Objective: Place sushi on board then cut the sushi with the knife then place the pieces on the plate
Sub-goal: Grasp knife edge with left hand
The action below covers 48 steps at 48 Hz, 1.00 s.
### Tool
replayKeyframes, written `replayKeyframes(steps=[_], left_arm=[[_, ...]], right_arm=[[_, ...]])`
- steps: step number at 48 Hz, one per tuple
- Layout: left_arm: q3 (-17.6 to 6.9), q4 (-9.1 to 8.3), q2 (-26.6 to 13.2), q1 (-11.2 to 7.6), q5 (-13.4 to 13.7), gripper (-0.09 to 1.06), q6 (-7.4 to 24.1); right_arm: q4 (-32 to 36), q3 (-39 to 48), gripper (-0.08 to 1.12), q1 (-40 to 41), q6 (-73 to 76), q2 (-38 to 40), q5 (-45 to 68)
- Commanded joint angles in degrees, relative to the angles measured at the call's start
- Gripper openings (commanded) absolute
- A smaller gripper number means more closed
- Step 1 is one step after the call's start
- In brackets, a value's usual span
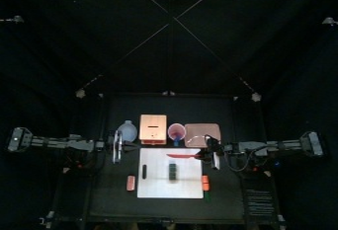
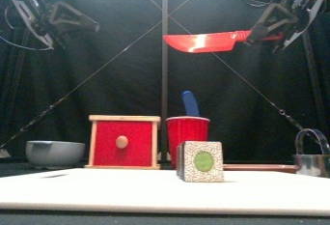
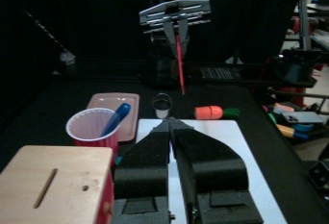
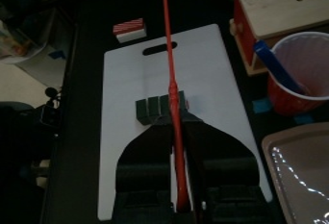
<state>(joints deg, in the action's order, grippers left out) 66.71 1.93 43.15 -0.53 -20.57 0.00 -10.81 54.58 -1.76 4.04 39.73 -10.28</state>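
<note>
Over the board, right gripper clenched on the knife, high above the sushi mid-board; left gripper closed empty, off left, so on your downstroke the unbraced roll may tip or skid.

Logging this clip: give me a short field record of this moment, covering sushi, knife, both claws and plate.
sushi: dark green toy sushi roll, blocks together, on the white cutting board
knife: red toy knife, in the air above the roll
right claw: shut on the knife
left claw: shut, holding nothing, raised at the left
plate: flat pink tray behind the board, no pieces on it
cut: not begun
</note>
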Motion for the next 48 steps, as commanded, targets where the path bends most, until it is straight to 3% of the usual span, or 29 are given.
replayKeyframes(steps=[1,14,21,35,48], left_arm=[[-3.08,1.67,-1.41,-1.41,3.78,0.58,-0.09],[-8.0,4.31,-7.47,-2.29,11.6,0.87,-0.09],[-11.34,4.75,-10.81,-2.29,15.82,0.88,-0.09],[-18.46,4.39,-20.83,-2.9,20.39,0.88,0.0],[-25.49,3.96,-29.79,-2.9,28.21,0.88,-0.09]], right_arm=[[0.0,-1.23,0.29,-0.62,-0.18,-2.37,1.67],[2.55,-2.64,0.29,-1.05,-0.18,-8.7,2.11],[2.81,-2.72,0.29,-0.88,-0.18,-10.02,2.64],[2.55,-2.72,0.29,-0.7,-0.18,-10.55,2.64],[2.81,-3.08,0.29,-1.05,-0.18,-11.6,2.64]])
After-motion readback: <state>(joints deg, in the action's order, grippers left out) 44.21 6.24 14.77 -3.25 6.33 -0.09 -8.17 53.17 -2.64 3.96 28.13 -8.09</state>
